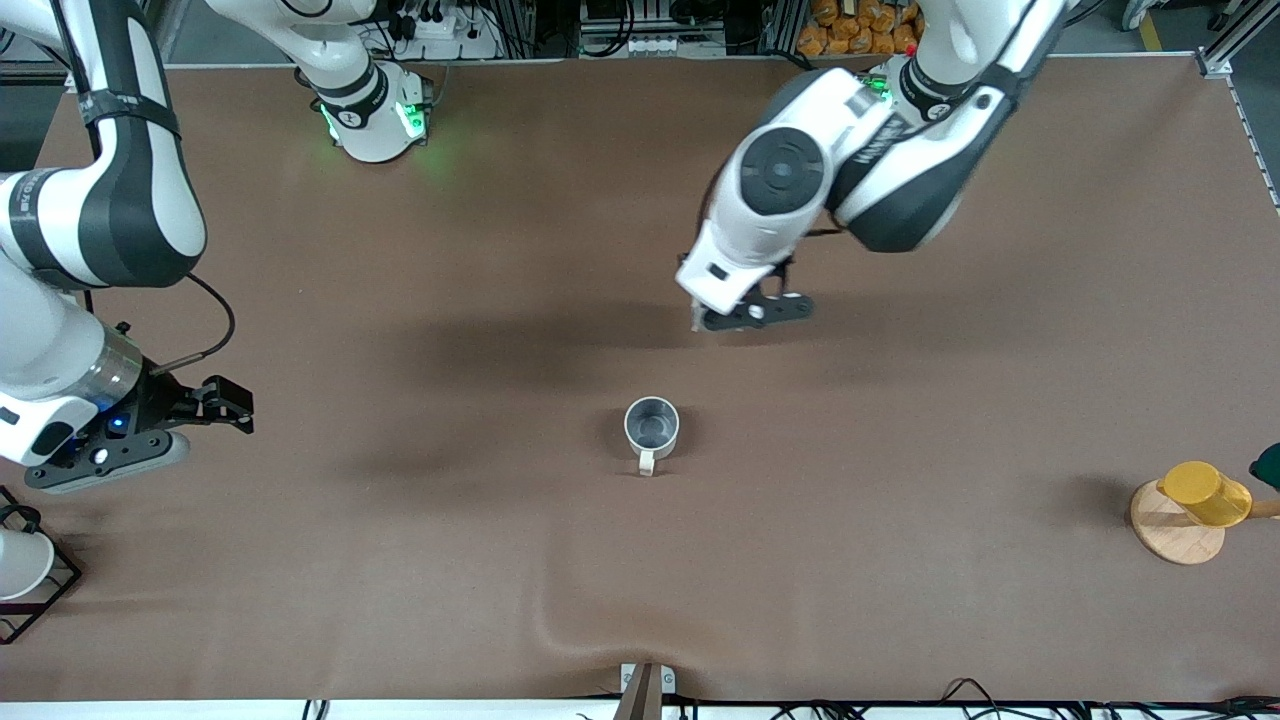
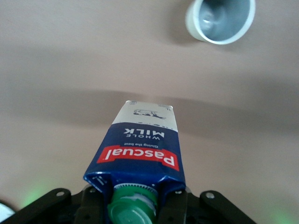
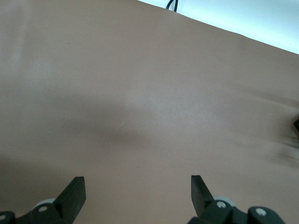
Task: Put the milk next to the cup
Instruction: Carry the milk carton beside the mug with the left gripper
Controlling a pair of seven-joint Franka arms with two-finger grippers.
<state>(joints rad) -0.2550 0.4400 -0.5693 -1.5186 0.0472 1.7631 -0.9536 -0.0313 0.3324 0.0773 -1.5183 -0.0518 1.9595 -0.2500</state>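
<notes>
1. Brown matting is covering the whole tabletop, and it is rucking up into a low ridge near the front camera's edge, well apart from the work
2. Cables, sockets and packets are sitting along the robots' edge, past the arm bases
3. At the tabletop's middle the cup is standing upright, its white handle pointing toward the front camera
4. Over bare tabletop, farther from the front camera than the cup, the left gripper is holding the milk, its fingers clamped on the carton's top at either side of the green cap; the carton's pale base is pointing down at the matting
5. Judging from this, the carry is under way and the set-down is not yet done: the carton should be coming down level, just beside the cup without touching it, and the fingers should be opening only once the base is sitting flat, since a tall carton could tip
6. Waiting at its own end of the tabletop, the right gripper is hanging wide open and holding nothing
7. A yellow cup on a round wooden stand is resting at the left arm's end, and a white cup in a wire frame at the right arm's end
</notes>
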